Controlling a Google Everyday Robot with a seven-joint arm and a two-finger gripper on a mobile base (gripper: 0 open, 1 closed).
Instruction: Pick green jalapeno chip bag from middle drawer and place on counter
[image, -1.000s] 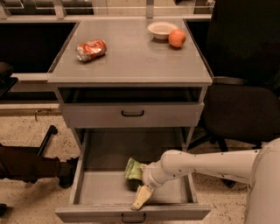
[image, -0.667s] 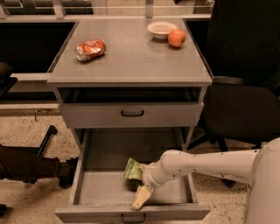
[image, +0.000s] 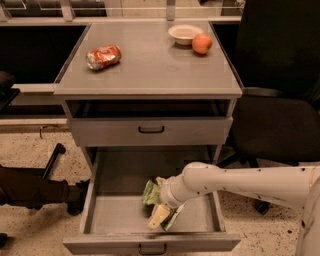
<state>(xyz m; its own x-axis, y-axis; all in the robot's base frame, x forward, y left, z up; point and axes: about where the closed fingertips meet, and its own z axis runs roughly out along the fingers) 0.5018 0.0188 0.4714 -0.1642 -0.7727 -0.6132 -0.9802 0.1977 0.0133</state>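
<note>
The green jalapeno chip bag (image: 150, 193) lies crumpled on the floor of the open middle drawer (image: 115, 215), near the middle. My gripper (image: 161, 218) reaches down into the drawer from the right on a white arm (image: 240, 182). Its tip is just in front of and to the right of the bag, close to the drawer floor. Whether it touches the bag I cannot tell. The counter (image: 150, 60) is the gray cabinet top above.
On the counter lie a crushed orange-red can (image: 103, 56), a white bowl (image: 184, 33) and an orange (image: 201, 43). The upper drawer (image: 150, 130) is closed. A black office chair (image: 280, 100) stands to the right and dark chair legs (image: 40, 190) to the left.
The arm and gripper have shifted very slightly upward in the drawer. The bag lies in the same spot.
</note>
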